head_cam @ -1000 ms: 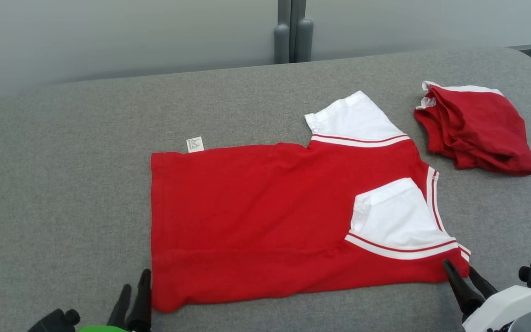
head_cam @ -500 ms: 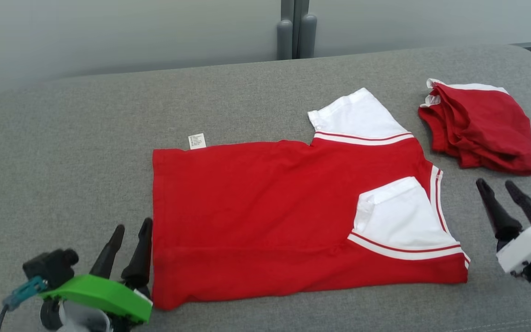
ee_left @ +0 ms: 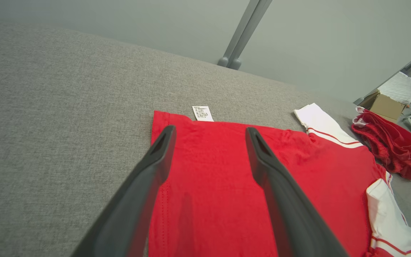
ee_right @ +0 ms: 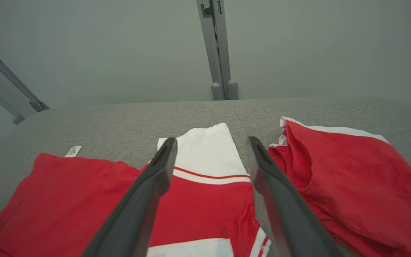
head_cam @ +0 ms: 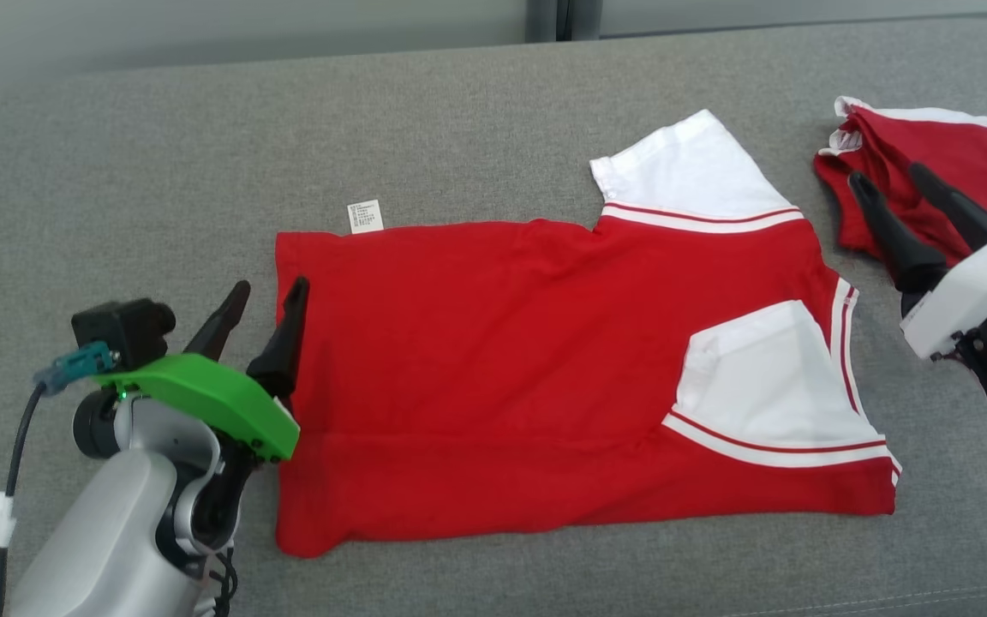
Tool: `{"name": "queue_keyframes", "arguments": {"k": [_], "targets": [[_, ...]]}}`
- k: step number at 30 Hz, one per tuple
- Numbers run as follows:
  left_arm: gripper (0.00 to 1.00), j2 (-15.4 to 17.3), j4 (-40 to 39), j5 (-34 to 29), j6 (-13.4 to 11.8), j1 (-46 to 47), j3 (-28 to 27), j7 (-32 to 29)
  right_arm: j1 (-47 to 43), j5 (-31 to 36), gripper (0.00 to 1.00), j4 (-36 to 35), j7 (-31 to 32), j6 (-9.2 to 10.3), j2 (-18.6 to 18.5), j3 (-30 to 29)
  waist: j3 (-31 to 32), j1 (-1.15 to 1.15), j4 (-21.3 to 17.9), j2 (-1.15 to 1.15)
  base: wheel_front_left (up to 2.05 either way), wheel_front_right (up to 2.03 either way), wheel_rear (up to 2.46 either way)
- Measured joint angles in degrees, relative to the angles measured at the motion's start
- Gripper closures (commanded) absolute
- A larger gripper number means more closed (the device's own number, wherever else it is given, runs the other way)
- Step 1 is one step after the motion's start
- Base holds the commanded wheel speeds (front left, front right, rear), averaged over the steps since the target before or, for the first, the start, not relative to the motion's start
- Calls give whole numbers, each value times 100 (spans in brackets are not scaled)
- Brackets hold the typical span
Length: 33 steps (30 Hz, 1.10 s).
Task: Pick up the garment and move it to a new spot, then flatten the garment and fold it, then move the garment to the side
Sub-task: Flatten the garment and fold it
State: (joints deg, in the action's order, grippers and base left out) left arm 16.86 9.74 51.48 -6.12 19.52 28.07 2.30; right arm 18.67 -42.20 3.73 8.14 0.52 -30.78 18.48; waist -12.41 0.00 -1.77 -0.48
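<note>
two red garments (head_cam: 502, 368) (head_cam: 956, 144), two claws (head_cam: 270, 287) (head_cam: 888, 174)

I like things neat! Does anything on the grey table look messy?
The red garment at the far right lies crumpled. On the flat red shirt, the near sleeve is folded inward, the far sleeve sticks out, and a label pokes out.

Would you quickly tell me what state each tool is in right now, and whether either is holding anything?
Left tool: open, holding nothing, at the red shirt hem.
Right tool: open, holding nothing.
</note>
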Motion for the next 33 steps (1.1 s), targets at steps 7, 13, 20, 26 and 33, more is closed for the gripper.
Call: {"name": "queue_keyframes", "arguments": {"k": [7,13,20,26,33], "targets": [[0,-179,695,-231,-54,764,-3,-287,687,148,0,287,238,-65,71,236,-475,0,6,0,0,0,0],[0,-339,1183,-278,-70,1176,-82,-355,1133,353,0,592,302,-162,241,439,-840,0,-57,0,0,0,0],[0,-569,1646,-346,-71,1519,-57,-376,1523,519,0,1007,301,-203,240,483,-1119,0,-111,0,0,0,0],[0,-705,1929,-425,-71,1775,-42,-368,1995,734,0,1377,388,-255,276,623,-1214,0,12,0,0,0,0],[0,-965,2134,-587,-71,2131,73,-367,2512,829,0,1897,591,-253,386,706,-1380,0,211,0,0,0,0]]}}
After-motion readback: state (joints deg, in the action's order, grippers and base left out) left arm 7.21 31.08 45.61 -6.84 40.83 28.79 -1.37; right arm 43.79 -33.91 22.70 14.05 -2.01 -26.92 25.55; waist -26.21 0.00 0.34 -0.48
